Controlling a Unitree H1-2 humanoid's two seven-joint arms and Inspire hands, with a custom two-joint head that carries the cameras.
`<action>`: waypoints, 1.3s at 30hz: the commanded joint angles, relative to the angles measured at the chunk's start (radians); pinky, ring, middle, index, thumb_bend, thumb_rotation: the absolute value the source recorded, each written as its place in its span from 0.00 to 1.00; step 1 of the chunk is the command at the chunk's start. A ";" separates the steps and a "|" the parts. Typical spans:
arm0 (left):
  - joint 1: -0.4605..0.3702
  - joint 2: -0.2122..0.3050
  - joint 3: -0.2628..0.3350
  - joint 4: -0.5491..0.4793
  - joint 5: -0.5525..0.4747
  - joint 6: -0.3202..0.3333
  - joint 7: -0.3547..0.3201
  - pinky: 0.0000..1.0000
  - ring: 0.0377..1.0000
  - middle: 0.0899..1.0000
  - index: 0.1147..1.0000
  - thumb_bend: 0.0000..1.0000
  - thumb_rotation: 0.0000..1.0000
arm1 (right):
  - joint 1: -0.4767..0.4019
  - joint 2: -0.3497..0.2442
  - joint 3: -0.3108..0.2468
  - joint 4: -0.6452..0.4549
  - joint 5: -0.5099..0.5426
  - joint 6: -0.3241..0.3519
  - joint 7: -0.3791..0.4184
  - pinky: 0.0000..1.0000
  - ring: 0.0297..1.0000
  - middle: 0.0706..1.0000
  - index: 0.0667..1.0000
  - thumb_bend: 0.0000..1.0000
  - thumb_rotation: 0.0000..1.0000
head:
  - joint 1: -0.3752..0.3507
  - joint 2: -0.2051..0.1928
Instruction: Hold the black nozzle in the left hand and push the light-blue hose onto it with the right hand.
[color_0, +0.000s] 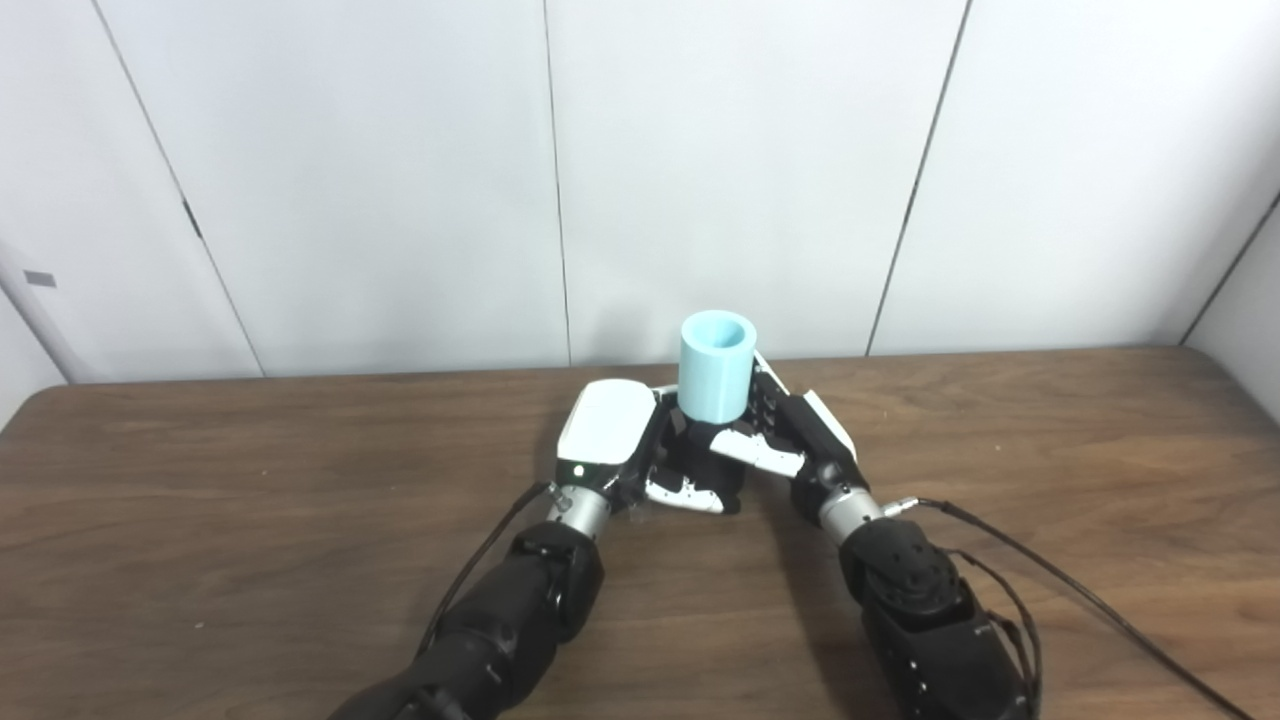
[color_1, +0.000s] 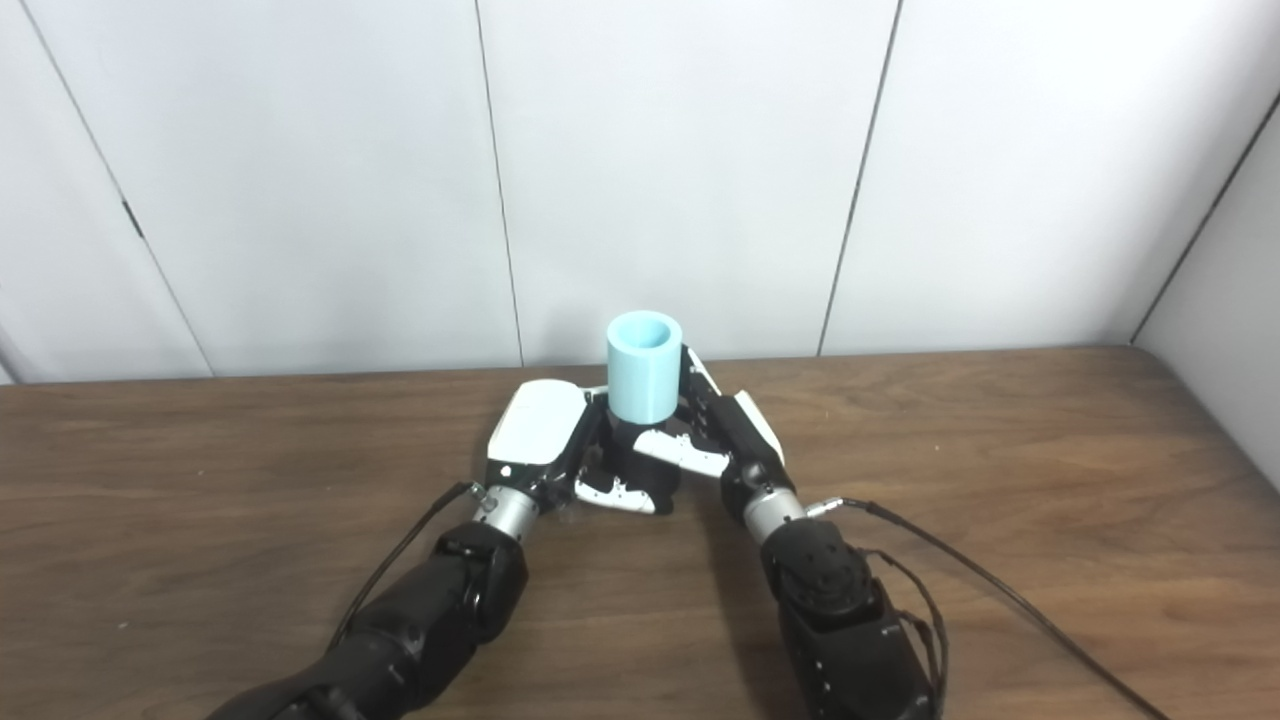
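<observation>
White wall panels behind wood counter (color_0: 250, 520). Left hand (color_0: 610, 440) just left of hose (color_0: 715, 365), fingers wrapped on black nozzle (color_0: 700, 465) under it. Hose upright, open end up, mid-counter. Right hand (color_0: 790, 435) just right, fingers closed on hose base.

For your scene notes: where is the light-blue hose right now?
In both eye views the light-blue hose stands upright at table centre, open end up, between the left hand and right hand.
</observation>
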 joint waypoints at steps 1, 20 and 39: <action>0.254 0.038 -0.030 0.134 -0.003 0.031 -0.047 0.45 0.43 0.36 0.45 0.52 0.00 | -0.083 -0.007 -0.020 -0.032 0.041 -0.094 0.026 0.97 1.00 1.00 1.00 1.00 0.47 | -0.001 0.001; 0.248 0.041 -0.034 0.136 -0.001 0.024 -0.066 0.41 0.38 0.35 0.45 0.52 0.00 | -0.073 -0.104 -0.061 -0.043 -0.045 -0.231 -0.020 1.00 1.00 1.00 1.00 1.00 0.56 | -0.009 -0.004; 0.246 0.034 -0.041 0.139 0.006 0.034 -0.047 0.51 0.44 0.36 0.46 0.52 0.00 | -0.109 -0.189 0.021 -0.572 -0.458 0.011 0.000 0.95 1.00 1.00 0.98 1.00 0.79 | -0.010 -0.005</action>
